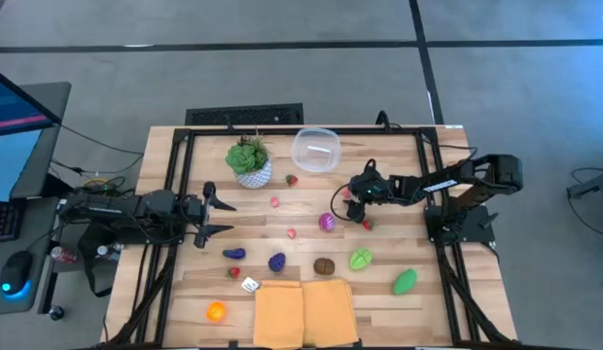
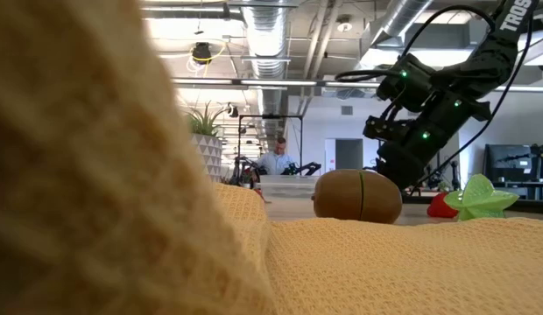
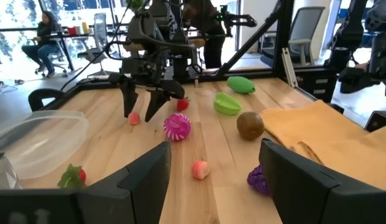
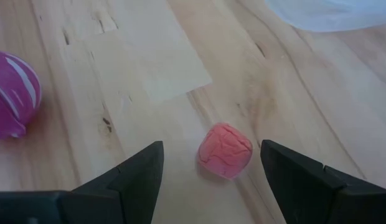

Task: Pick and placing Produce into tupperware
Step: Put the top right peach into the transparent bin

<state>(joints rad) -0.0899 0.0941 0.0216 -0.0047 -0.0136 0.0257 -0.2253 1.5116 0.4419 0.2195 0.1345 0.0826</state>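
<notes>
My right gripper [image 1: 338,201] is open and points down at a small pink produce piece [image 4: 225,150]. In the right wrist view its fingers stand on either side of that piece without touching it. A magenta striped piece [image 4: 11,93] lies beside it, and the clear tupperware [image 1: 314,149] sits just beyond, toward the far edge. My left gripper [image 1: 229,218] waits open at the table's left. More produce is scattered on the wood: a brown piece [image 1: 324,264], two green pieces [image 1: 361,259], purple ones [image 1: 277,262] and an orange one [image 1: 216,311].
A leafy plant in a white pot [image 1: 249,160] stands left of the tupperware. A folded yellow cloth [image 1: 304,313] lies at the near edge and fills the low view's foreground. A dark frame [image 1: 175,156] borders the table. People sit in the room beyond.
</notes>
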